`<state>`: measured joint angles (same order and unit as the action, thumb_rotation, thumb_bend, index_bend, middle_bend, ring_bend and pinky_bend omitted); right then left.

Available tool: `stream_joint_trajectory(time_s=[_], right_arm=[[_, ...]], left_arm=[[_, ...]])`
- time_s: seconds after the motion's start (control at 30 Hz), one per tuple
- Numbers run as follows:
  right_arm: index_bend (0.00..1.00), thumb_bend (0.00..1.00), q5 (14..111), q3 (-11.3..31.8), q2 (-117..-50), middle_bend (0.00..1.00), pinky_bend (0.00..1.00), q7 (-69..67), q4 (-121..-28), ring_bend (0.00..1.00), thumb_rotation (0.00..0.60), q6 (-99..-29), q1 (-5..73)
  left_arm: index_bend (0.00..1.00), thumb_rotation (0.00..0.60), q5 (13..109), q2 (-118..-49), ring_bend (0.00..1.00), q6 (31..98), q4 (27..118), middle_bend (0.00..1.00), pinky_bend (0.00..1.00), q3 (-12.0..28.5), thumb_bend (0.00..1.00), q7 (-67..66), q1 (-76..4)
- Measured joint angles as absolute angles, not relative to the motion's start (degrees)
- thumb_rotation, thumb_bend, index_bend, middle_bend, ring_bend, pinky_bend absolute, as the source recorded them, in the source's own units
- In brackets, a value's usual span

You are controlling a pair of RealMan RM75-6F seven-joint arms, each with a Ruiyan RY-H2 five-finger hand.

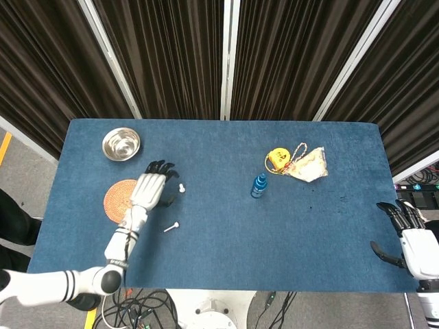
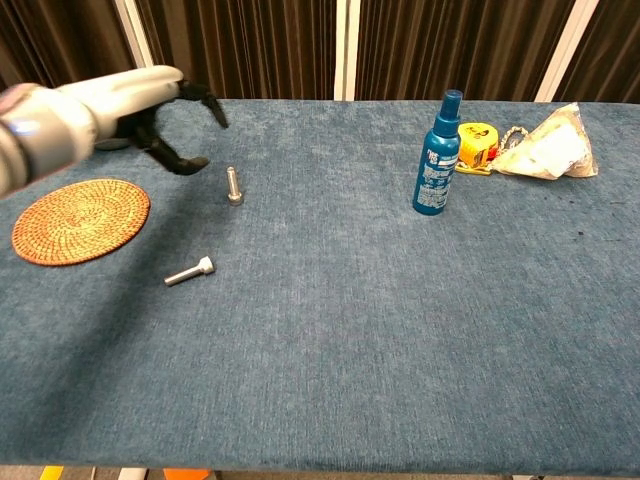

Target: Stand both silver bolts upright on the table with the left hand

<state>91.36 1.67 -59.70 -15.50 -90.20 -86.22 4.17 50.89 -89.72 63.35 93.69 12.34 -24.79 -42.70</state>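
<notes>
Left hand, motion-blurred, hovers spread and empty beside the upright bolt.

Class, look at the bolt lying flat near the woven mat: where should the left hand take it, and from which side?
Pinch the lying bolt across its bare shank, coming from above: it lies flat with its wider head toward the right.
</notes>
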Motion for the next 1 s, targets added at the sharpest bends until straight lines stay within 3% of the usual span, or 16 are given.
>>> stream_joint_trajectory(time_s=[0.2, 0.4, 0.73, 1.0], right_arm=[[0.13, 0.19, 91.87, 1.57, -59.73, 0.16, 0.10, -15.26, -90.39, 0.03, 0.600, -86.32, 4.36], [0.13, 0.19, 92.19, 1.43, -59.59, 0.16, 0.10, -14.91, -90.77, 0.03, 0.600, -86.77, 4.22], [0.13, 0.19, 92.06, 1.27, -59.40, 0.16, 0.10, -14.51, -91.17, 0.03, 0.600, -87.23, 3.86], [0.13, 0.19, 92.14, 1.35, -59.44, 0.16, 0.10, -14.40, -91.22, 0.03, 0.600, -87.19, 4.02]], left_arm=[[0.41, 0.600, 58.13, -86.96, 0.00, 67.41, 99.50, 0.13, 0.00, 6.09, 0.24, -22.89, -37.33], [0.42, 0.600, 60.99, -88.08, 0.00, 68.62, 100.26, 0.13, 0.00, 2.36, 0.20, -23.10, -34.80], [0.43, 0.600, 58.58, -93.68, 0.00, 66.91, 96.10, 0.13, 0.00, 1.90, 0.20, -25.54, -33.95], [0.46, 0.600, 54.98, -96.20, 0.00, 66.47, 93.88, 0.14, 0.00, 4.31, 0.23, -26.67, -33.43]])
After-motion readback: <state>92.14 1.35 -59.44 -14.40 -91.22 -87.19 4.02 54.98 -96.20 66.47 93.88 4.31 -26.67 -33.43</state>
